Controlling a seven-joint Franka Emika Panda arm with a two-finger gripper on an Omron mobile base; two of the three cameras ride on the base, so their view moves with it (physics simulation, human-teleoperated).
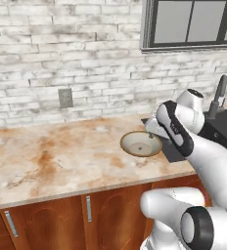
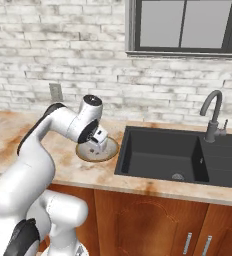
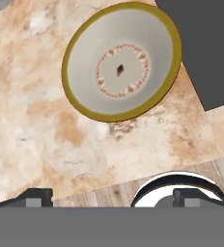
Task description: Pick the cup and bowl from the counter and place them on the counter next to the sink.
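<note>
Beige bowl (image 3: 121,60) resting beside sink (image 2: 160,155); gripper (image 3: 111,198) hovering above, fingers apart, empty. Probably bowl step finished; next, find cup.

The white arm rises from the base, bends at the elbow and reaches forward and down. The claw (image 2: 95,145) points downward, its two fingertips (image 3: 36,197) spread wide apart, holding nothing.
</note>
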